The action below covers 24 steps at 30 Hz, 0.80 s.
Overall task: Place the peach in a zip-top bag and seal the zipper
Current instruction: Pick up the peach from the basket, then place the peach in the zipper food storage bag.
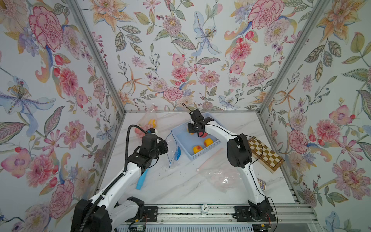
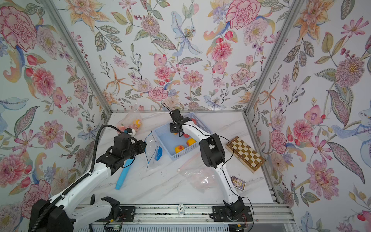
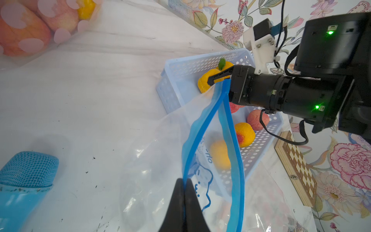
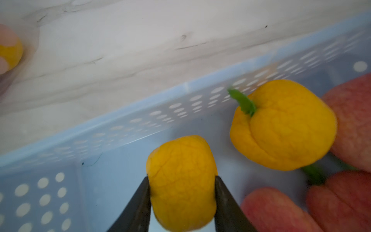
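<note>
A yellow peach (image 4: 180,160) sits low inside the light blue perforated basket (image 4: 140,120), and my right gripper (image 4: 182,177) is shut on it, one finger pressed against each side. In both top views the right gripper (image 1: 195,130) (image 2: 176,131) reaches down into the basket's far end. The clear zip-top bag (image 1: 172,148) (image 2: 152,148) stands just left of the basket with its mouth open. My left gripper (image 3: 183,179) is shut on one lip of the bag's blue zipper (image 3: 200,128); the other lip bows away from it.
More peaches lie in the basket (image 1: 202,153), yellow (image 4: 285,124) and reddish (image 4: 353,120). A filled fruit bag (image 1: 146,124) sits back left, a blue toy microphone (image 1: 141,179) front left. A crumpled bag (image 1: 222,177), a pink stick (image 1: 210,158) and a chessboard (image 1: 265,153) lie to the right.
</note>
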{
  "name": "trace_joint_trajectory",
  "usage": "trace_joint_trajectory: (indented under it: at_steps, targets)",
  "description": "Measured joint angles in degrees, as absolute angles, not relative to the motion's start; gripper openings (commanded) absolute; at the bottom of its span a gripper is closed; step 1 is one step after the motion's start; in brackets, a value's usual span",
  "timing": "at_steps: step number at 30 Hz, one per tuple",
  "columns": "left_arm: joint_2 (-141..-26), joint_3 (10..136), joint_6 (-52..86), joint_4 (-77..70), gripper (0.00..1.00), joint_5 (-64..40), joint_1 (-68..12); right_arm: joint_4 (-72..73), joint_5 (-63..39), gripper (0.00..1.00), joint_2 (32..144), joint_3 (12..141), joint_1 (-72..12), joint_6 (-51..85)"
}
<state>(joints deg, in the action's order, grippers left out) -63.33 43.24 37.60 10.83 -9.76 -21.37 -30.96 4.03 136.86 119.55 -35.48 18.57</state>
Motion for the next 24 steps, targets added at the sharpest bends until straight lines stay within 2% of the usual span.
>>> trace_joint_trajectory:
  at_steps: [15,24]
  targets:
    - [-66.1,43.2,39.4,7.5,0.0,-9.8,-20.2,-21.9,-2.0,0.32,108.2,97.0,-43.6,20.8]
    - [-67.5,43.2,40.0,5.8,0.0,-10.3,-19.7,-15.1,-7.3,0.33,103.4,92.6,-48.3,23.5]
